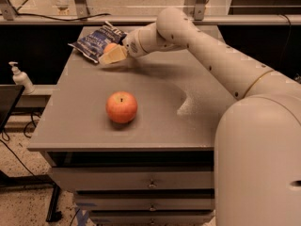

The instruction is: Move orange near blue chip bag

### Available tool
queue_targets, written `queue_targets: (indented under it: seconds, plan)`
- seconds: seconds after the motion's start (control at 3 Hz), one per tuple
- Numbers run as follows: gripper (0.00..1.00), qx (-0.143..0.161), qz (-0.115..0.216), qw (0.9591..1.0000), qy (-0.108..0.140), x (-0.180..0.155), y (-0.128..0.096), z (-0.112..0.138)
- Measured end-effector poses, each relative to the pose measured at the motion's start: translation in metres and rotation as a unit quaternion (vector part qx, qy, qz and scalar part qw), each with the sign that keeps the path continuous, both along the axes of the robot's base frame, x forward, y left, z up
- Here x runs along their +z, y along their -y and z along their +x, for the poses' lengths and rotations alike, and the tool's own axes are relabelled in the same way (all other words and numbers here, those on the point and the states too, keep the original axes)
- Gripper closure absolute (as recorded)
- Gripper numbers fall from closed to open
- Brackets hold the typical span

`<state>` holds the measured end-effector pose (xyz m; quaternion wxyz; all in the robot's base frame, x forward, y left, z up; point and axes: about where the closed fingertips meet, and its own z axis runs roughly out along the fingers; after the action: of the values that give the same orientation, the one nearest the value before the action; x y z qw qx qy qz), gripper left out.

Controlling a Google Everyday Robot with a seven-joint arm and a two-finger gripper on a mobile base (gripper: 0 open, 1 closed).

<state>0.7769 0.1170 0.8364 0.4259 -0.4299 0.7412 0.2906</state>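
Observation:
The orange [110, 46] is small and round and sits at my gripper [113, 53] at the far left of the grey table [155, 86]. The gripper is open at it, low over the table, and only the orange's top shows above a cream finger. The blue chip bag [95, 40] lies crinkled and flat just left of and behind the gripper, touching or nearly touching the orange. My arm reaches in from the right across the back of the table.
A larger red-orange apple [122, 107] stands near the table's front middle. A white pump bottle [21, 77] stands on a lower surface to the left. Drawers [150, 182] sit under the table's front edge. A rail runs behind the table.

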Motion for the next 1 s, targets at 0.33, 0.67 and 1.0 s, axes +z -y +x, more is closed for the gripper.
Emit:
queue_targets:
  seconds: [0.33, 0.67, 1.0]
  plan:
    - [0.00, -0.001, 0.001, 1.0000, 0.001, 0.001, 0.001, 0.000]
    - [0.00, -0.010, 0.005, 0.9999, 0.006, 0.009, 0.018, 0.004]
    - [0.00, -0.031, 0.014, 0.9993, 0.016, 0.020, 0.065, 0.009]
